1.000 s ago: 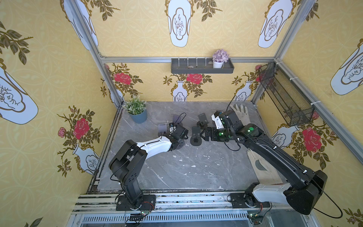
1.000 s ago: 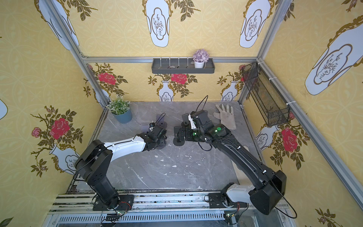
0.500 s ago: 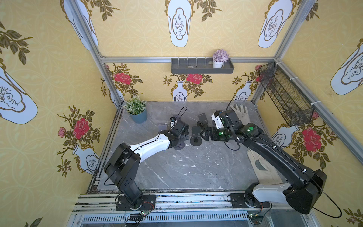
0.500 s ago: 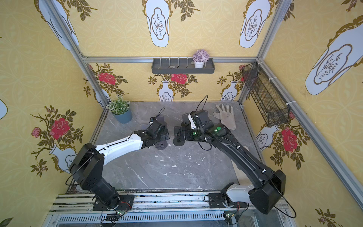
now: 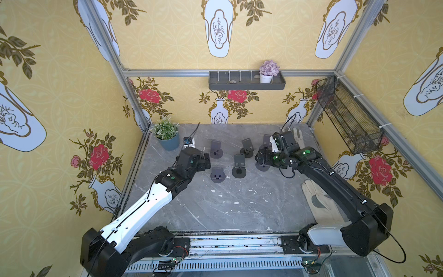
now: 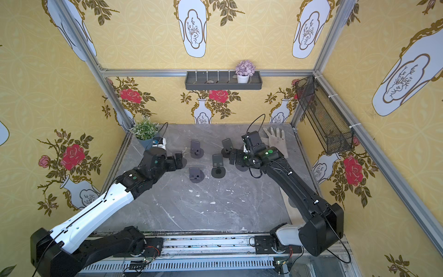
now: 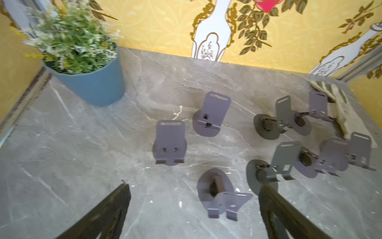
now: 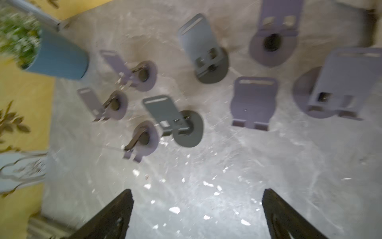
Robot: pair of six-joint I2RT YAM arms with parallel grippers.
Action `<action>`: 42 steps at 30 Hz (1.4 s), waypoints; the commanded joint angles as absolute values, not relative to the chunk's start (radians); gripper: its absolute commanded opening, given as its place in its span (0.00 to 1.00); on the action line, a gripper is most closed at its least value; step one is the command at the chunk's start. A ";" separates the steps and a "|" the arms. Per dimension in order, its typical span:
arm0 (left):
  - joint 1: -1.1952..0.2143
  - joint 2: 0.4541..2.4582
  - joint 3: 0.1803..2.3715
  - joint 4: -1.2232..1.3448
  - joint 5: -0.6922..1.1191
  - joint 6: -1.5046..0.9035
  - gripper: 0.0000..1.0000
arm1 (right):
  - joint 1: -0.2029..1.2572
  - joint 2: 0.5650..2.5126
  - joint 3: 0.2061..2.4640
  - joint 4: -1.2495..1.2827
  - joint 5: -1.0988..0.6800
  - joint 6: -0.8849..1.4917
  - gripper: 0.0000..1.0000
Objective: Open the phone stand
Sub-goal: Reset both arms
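Phone stand (image 8: pixel 254 101): ahead of the right claw (image 8: pixel 197 190), its plate raised off the round base on its arm; already opened.
Right claw: jaws wide apart, empty, above the bench (image 8: pixel 206 165).
Left claw (image 7: pixel 194 185): apart, empty; an opened stand (image 7: pixel 222 194) just ahead.
Doing it well: pin the base, lift the plate by its slotted edge.
In the way: dark stand (image 8: pixel 186 124) close beside; glove (image 7: pixel 341 107) and plant (image 7: pixel 82 62) well off.

Grey phone stands (image 5: pixel 239 161) — clustered, most propped open

Grey phone stands (image 5: pixel 217 175), grey-marbled table (image 5: pixel 239 208)
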State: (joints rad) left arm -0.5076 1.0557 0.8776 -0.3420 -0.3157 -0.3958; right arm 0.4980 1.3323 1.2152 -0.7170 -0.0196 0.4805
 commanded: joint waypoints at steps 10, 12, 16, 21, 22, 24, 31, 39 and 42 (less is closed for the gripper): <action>-0.342 0.946 0.568 0.005 -0.342 -0.158 0.99 | 0.193 1.247 0.820 -0.125 0.268 0.260 0.98; -0.314 0.948 0.540 0.070 -0.354 -0.156 0.99 | 0.182 1.254 0.741 0.030 0.274 0.176 0.98; -0.261 0.968 0.461 0.211 -0.381 -0.153 0.99 | 0.113 1.353 0.685 0.140 0.249 0.117 0.98; -0.178 1.026 0.347 0.417 -0.411 -0.202 0.99 | 0.065 1.394 0.541 0.402 0.189 0.034 0.98; -0.171 1.037 0.317 0.470 -0.441 -0.208 0.99 | 0.062 1.409 0.520 0.440 0.191 0.024 0.98; -0.143 1.067 0.258 0.608 -0.466 -0.212 0.99 | 0.056 1.429 0.473 0.526 0.193 0.015 0.98; -0.092 1.254 0.193 0.971 -0.402 -0.125 0.99 | 0.030 1.409 0.298 0.806 0.208 0.040 0.98; -0.071 1.416 0.091 1.330 -0.259 -0.061 0.99 | -0.029 1.411 0.169 1.017 0.148 0.081 0.98; -0.071 1.420 0.096 1.329 -0.261 -0.060 0.99 | -0.029 1.415 0.171 1.024 0.147 0.079 0.98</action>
State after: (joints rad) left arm -0.0719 1.4094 0.0959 1.1725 -0.2962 -0.0845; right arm -0.0269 1.4174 0.1699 0.9356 0.1577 0.0635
